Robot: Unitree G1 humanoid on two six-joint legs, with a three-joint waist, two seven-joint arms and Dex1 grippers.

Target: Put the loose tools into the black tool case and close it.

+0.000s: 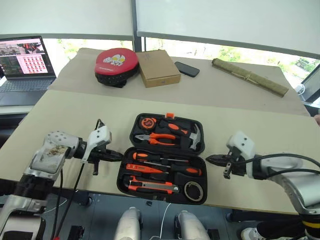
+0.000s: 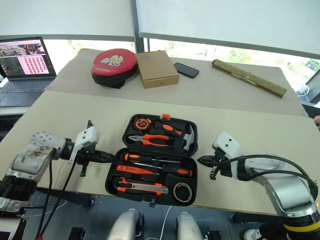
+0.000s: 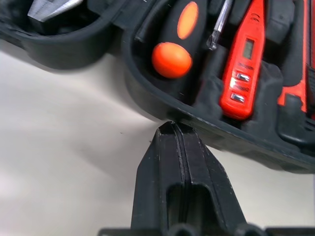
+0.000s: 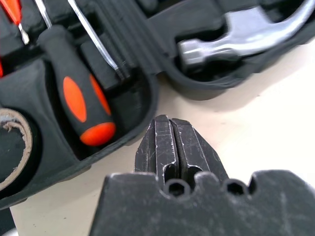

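The black tool case (image 1: 123, 176) lies open near the table's front edge, lid half on the far side. Its near half holds two black-and-orange screwdrivers (image 1: 149, 156), an orange tester screwdriver (image 1: 142, 168), a utility knife (image 1: 152, 187) and a grey tape roll (image 1: 193, 191). Pliers (image 1: 160, 139), a hammer (image 1: 193, 135) and a tape measure (image 1: 147, 122) sit in the far half. My left gripper (image 1: 119, 155) is shut and empty just off the case's left side. On the right side my right gripper (image 1: 209, 159) hangs shut, also empty. The wrist views show the left fingertips (image 3: 172, 129) and the right fingertips (image 4: 167, 123) pressed together.
At the back of the table lie a red-and-black round pad (image 1: 116, 64), a brown cardboard box (image 1: 158, 67), a dark phone (image 1: 187, 69) and a rolled mat (image 1: 249, 76). An open laptop (image 1: 25, 62) stands on a side table at the far left.
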